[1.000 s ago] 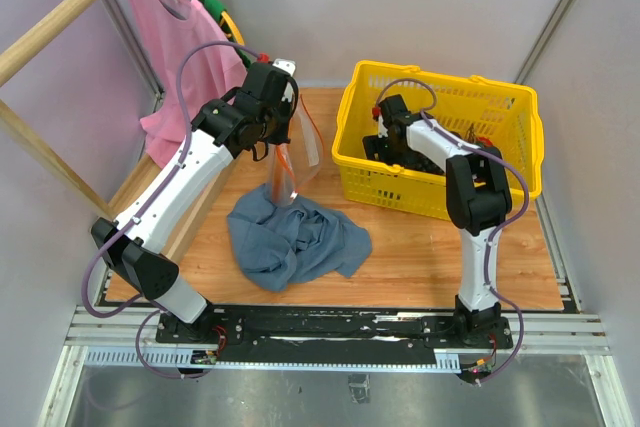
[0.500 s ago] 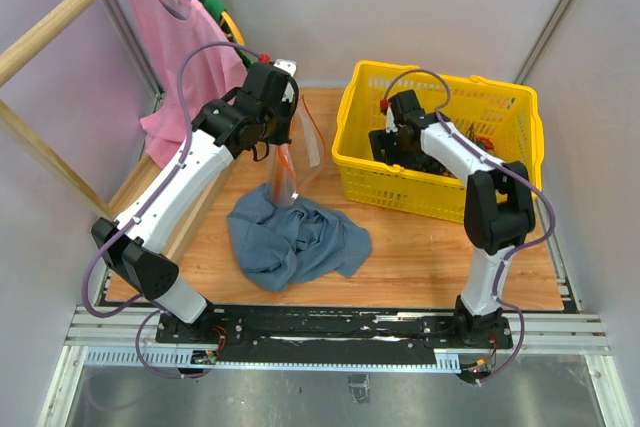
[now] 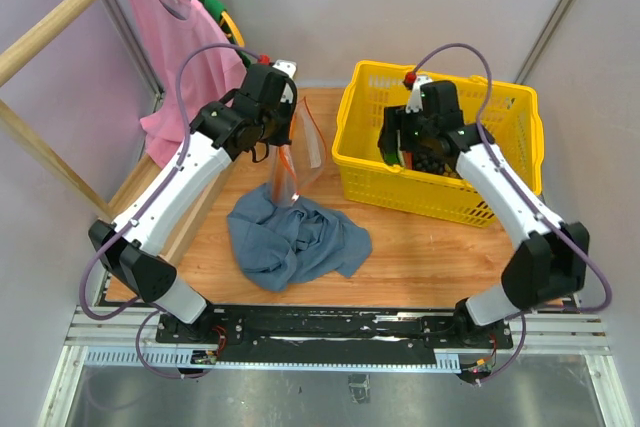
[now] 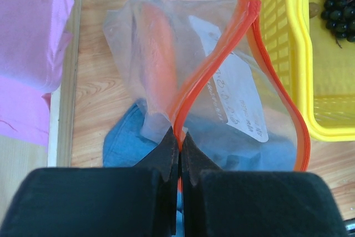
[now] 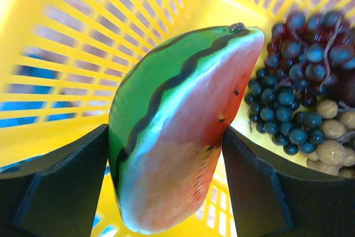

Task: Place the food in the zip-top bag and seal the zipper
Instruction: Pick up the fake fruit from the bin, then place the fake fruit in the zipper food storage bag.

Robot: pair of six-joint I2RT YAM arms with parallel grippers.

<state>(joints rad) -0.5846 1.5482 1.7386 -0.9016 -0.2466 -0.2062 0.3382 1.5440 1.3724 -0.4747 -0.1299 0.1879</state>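
Note:
My left gripper (image 4: 180,137) is shut on the orange-red zipper (image 4: 216,59) of the clear zip-top bag (image 4: 222,98), holding it up with its mouth gaping; the bag also shows in the top view (image 3: 296,157). My right gripper (image 5: 166,159) is shut on the orange-red fruit wedge with green rind (image 5: 177,131) and holds it above the yellow basket's floor; in the top view that gripper (image 3: 408,137) is inside the basket. The dark purple grapes (image 5: 299,81) lie in the basket to the wedge's right, also seen from the left wrist (image 4: 337,5).
The yellow basket (image 3: 520,97) stands at the back right of the wooden table. A blue-grey cloth (image 3: 295,242) lies crumpled under the bag. Brownish-green grapes (image 5: 333,137) sit beside the purple bunch. A pink garment (image 3: 185,57) hangs from a wooden rack at the back left.
My right gripper has risen and moved right inside the basket with the fruit wedge in it. The left arm and bag have stayed put.

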